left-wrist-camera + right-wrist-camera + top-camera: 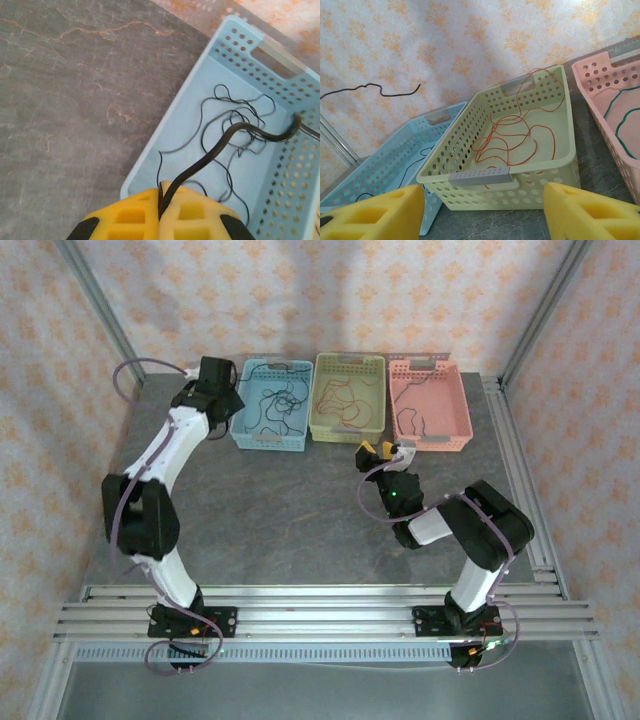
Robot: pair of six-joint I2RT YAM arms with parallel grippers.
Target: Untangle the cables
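Left gripper [161, 202], jaws clamped on a black cable [220, 142], hangs over the left rim of the blue basket [165, 131]; right gripper [482, 202], jaws apart, faces the green basket [480, 176].

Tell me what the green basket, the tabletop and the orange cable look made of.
Green basket: moulded plastic, matt, with regular holes.
Tabletop: slate-look slab or laminate, matt grey with rusty veins; cannot tell which.
Orange cable: thin flexible wire, probably plastic-sheathed, lying in loose loops.
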